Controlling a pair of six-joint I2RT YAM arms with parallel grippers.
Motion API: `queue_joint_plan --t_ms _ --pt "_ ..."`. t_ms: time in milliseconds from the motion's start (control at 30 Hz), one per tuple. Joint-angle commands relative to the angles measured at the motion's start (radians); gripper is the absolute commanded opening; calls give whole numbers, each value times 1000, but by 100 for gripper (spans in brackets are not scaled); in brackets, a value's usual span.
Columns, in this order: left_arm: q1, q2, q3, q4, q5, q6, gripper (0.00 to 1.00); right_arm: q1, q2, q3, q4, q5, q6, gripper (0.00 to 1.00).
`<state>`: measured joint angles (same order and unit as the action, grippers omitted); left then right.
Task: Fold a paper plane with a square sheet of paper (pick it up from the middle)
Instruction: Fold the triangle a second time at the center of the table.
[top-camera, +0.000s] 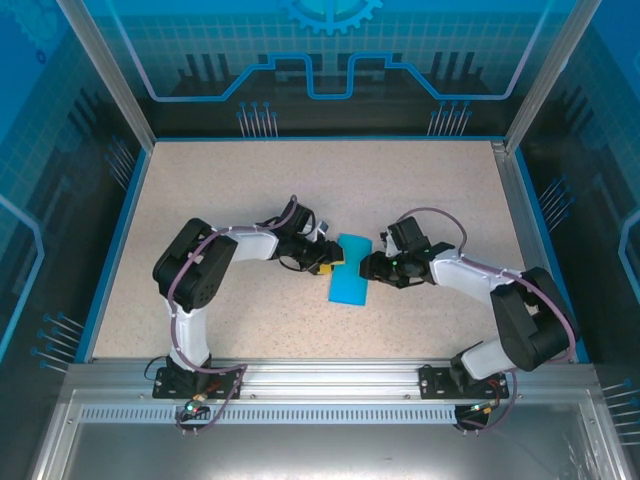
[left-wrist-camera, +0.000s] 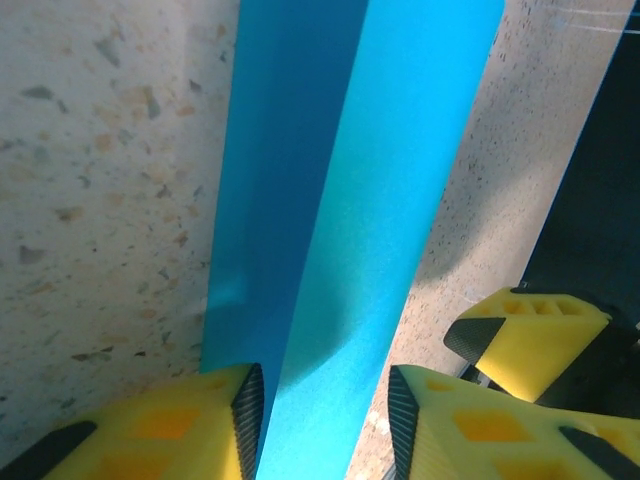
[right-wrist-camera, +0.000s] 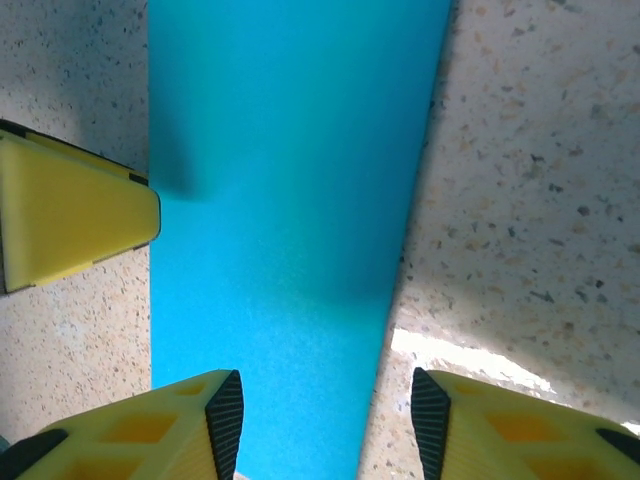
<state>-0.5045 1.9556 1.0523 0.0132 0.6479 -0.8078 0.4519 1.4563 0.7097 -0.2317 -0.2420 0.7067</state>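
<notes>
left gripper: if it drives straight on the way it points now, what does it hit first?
Most likely the sheet of paper. Folded into a strip, it runs between the open fingers of the left gripper and on ahead, with the table right beneath. Depth is unclear, so the fingertips may be close to contact.

The table (top-camera: 230, 190) under me is a pale slab flecked with grey and brown, with a blue rim along its left, far and right sides. Near its middle lies the sheet of paper (top-camera: 350, 270), plain teal-blue, folded into a narrow strip that points away from me and leans slightly. A straight crease runs down its length, and through my left wrist camera the part left of it looks darker.
</notes>
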Motion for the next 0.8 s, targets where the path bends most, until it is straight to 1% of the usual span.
queue_joint_plan --t_ms 0,133,233,300,400,500,567,667,767 --pt "-8 -4 15 11 38 9 38 21 -52 -27 7 16 -16 52" --pt "-8 -14 11 11 40 7 34 47 -99 -34 -22 55 -51 55" --pt "-8 -21 6 13 41 4 34 73 -133 -41 -46 78 -82 58" --pt "-7 -25 5 16 46 2 33 103 -154 -45 -58 106 -107 60" --pt "-6 -26 3 28 61 -5 30 177 -188 -42 -78 183 -144 65" --pt "-7 -27 2 32 66 -11 27 299 -208 -15 -118 325 -177 71" --pt "-7 -28 0 42 73 -18 24 395 -202 13 -145 447 -191 75" --pt "-6 -32 -5 44 72 -23 24 526 -162 59 -180 622 -198 77" --pt "-8 -35 -5 44 73 -24 23 623 -96 118 -232 767 -195 81"
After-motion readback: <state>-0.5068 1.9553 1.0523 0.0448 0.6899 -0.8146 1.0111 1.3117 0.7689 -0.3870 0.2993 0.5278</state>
